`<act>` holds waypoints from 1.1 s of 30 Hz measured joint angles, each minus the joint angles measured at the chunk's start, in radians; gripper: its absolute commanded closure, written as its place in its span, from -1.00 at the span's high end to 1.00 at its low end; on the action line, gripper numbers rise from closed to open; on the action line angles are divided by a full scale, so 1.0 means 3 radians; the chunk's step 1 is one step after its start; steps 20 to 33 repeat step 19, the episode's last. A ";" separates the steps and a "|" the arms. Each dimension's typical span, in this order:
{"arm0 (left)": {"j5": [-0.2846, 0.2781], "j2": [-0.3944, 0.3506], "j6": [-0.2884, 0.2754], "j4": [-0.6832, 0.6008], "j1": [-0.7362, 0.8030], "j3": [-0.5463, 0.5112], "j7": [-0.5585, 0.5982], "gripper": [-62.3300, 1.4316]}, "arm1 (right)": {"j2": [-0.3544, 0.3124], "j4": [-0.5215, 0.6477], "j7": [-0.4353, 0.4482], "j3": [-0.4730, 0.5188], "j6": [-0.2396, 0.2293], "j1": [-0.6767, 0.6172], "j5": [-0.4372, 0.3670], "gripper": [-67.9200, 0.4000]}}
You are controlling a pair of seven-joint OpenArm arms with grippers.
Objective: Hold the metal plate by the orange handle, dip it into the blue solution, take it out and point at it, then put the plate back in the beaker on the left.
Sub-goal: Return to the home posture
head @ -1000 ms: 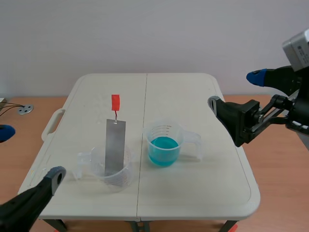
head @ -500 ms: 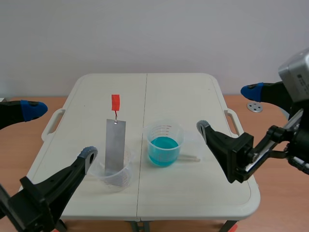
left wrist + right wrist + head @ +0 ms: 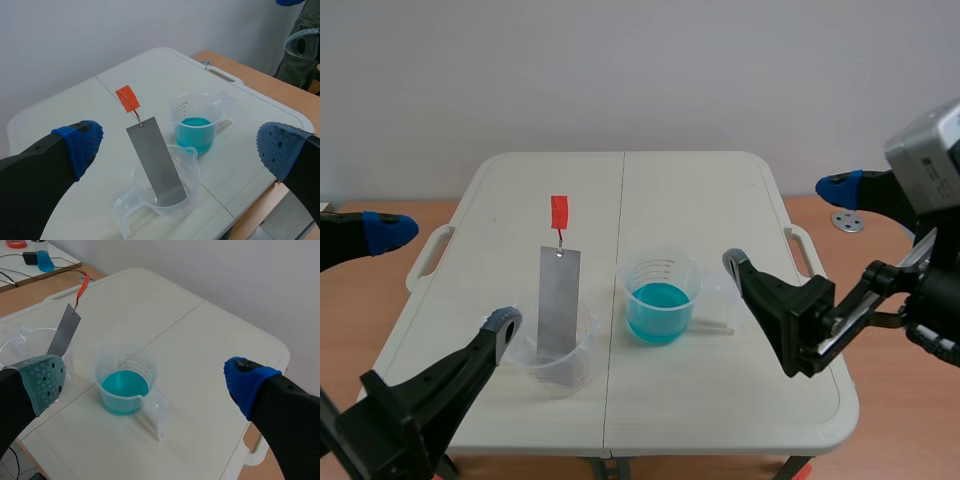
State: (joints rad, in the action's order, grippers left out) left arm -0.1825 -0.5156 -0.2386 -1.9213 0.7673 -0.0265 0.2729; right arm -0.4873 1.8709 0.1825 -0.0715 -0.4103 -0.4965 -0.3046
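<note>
Left gripper (image 3: pixel 442 275) wide open, holds nothing, touches nothing, over the tabletop's (image 3: pixel 720 195) left edge near the front corner. Right gripper (image 3: pixel 787 225) also wide open and empty, over the right edge. Plate (image 3: pixel 558 300) stands tilted in the clear beaker (image 3: pixel 563 368) near the front edge, left of the centre seam; its top leans toward the far edge, and the orange handle (image 3: pixel 559 211) sticks up free above it. Blue beaker (image 3: pixel 660 298) sits just right of the seam, near the clear one but apart, with solution (image 3: pixel 658 300) filling its lower part.
</note>
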 measured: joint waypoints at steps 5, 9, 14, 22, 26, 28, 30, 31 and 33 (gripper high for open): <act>0.0000 0.0000 0.0000 0.0000 0.0000 0.0000 0.0000 1.00 | 0.0000 0.0000 0.0000 0.0000 0.0000 0.0000 0.0000 0.96; 0.0000 0.0000 0.0000 0.0000 0.0000 0.0000 0.0001 1.00 | 0.0000 0.0000 0.0000 0.0000 0.0000 0.0000 0.0000 0.96; 0.0000 0.0000 0.0000 0.0000 0.0000 0.0000 0.0000 1.00 | 0.0000 0.0000 -0.0053 0.0000 0.0000 0.0000 0.0000 0.96; 0.0000 0.0000 0.0000 0.0000 0.0000 0.0000 0.0000 1.00 | 0.0000 0.0000 -0.0064 0.0000 0.0000 0.0000 0.0000 0.96; 0.0000 0.0000 0.0000 0.0000 0.0000 0.0000 0.0000 1.00 | 0.0000 0.0000 -0.0064 0.0000 0.0000 0.0000 0.0000 0.96; 0.0000 0.0000 0.0000 0.0000 0.0000 0.0000 0.0000 1.00 | 0.0000 0.0000 -0.0064 0.0000 0.0000 0.0000 0.0000 0.96; 0.0000 0.0000 0.0000 0.0000 0.0000 0.0000 0.0000 1.00 | 0.0000 0.0000 -0.0064 0.0000 0.0000 0.0000 0.0000 0.96; 0.0000 0.0000 0.0000 0.0000 0.0000 0.0000 0.0000 1.00 | 0.0000 0.0000 -0.0064 0.0000 0.0000 0.0000 0.0000 0.96; 0.0000 0.0000 0.0000 0.0000 0.0000 0.0000 0.0000 1.00 | 0.0000 0.0000 -0.0064 0.0000 0.0000 0.0000 0.0000 0.96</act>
